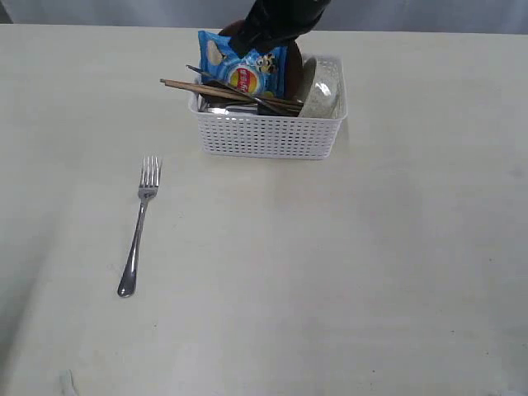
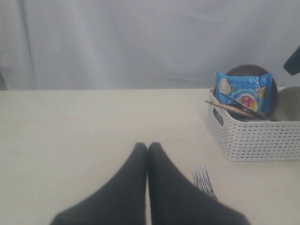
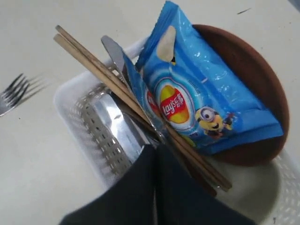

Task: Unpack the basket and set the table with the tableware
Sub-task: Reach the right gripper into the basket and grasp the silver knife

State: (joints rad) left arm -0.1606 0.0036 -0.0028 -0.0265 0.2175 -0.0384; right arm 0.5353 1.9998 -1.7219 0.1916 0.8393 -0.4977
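Right pincer (image 3: 155, 149), closed, hangs above the basket (image 3: 65, 93), by the top of the blue chips bag.

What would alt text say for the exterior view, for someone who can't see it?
A white basket on a cream table holds a blue chips bag, chopsticks and a pale bowl, with a black robot arm over it. A steel fork lies apart on the table, lower left.

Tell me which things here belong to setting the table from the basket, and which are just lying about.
Belong to the job: basket; table; fork, lying out on the table; chopsticks, knife, brown plate, cream bowl and steel cup, all in the basket.

Just lying about: blue chips bag, propped in the basket against the plate.
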